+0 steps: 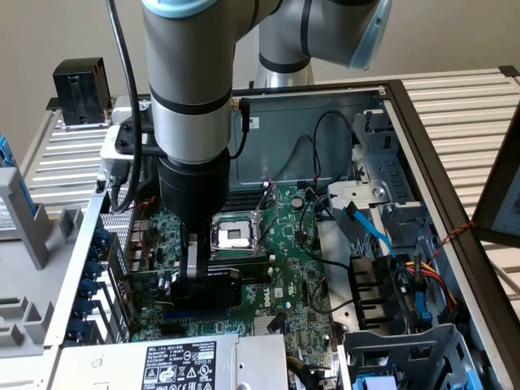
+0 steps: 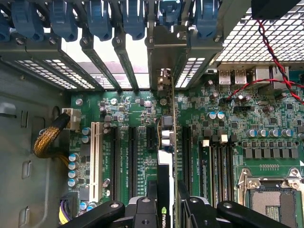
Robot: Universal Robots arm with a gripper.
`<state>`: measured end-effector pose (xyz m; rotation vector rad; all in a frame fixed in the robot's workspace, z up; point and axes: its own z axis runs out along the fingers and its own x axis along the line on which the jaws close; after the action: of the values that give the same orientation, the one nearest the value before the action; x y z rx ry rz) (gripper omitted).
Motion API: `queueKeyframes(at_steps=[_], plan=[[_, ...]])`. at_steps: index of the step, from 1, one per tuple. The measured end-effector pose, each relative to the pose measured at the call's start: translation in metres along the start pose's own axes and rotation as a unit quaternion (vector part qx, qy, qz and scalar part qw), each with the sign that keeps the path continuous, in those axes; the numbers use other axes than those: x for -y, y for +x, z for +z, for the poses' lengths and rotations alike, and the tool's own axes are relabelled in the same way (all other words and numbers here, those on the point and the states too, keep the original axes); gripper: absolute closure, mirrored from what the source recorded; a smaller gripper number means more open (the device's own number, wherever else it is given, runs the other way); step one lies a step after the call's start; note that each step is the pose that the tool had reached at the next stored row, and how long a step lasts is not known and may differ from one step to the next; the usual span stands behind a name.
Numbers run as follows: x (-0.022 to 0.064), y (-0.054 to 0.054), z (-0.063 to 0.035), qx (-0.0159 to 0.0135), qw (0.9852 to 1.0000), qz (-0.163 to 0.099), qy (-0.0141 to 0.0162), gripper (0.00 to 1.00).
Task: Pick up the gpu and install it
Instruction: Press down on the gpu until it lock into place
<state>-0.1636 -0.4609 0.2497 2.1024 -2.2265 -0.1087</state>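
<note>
On inspection I found the arm (image 1: pixel 191 97) reaching down into the open computer case (image 1: pixel 406 106), with the gripper (image 1: pixel 195 272) low over the motherboard (image 1: pixel 296 260), just beside the bare processor socket (image 1: pixel 234 236) on the exterior view's left side of it.

The gripper (image 2: pixel 166 204) was partly closed, its two fingers (image 2: pixel 147 209) pinching the gpu (image 2: pixel 167 142) between them. I saw the card edge-on in the wrist view: a thin green board standing upright, running from the fingers toward the rear slot openings of the case, with its silvery bracket (image 2: pixel 164 52) at the far end against the row of blue retention clips (image 2: pixel 133 19). The card stood in line with the long dark expansion slots (image 2: pixel 133 161) on the motherboard. I could not tell whether its lower edge was fully seated in a slot or only resting over it.

To one side of the card I noted a white slot (image 2: pixel 95 161) and a braided yellow cable (image 2: pixel 47 140). To the other side lay the memory slots (image 2: pixel 216 161) and the processor socket (image 2: pixel 273 199). A red and black twisted wire (image 2: pixel 275 61) crossed above the rear ports.

In the exterior view the power supply label (image 1: pixel 175 366) sat nearest the camera, and blue data cables (image 1: pixel 366 223) ran by the drive bay.
</note>
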Motion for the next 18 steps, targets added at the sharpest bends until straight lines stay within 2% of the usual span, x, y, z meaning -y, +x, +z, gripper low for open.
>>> queueKeyframes(at_steps=[18], plan=[[0.0004, 0.0, 0.0004, 0.0001, 1.0, 0.0, 0.0, 0.74]])
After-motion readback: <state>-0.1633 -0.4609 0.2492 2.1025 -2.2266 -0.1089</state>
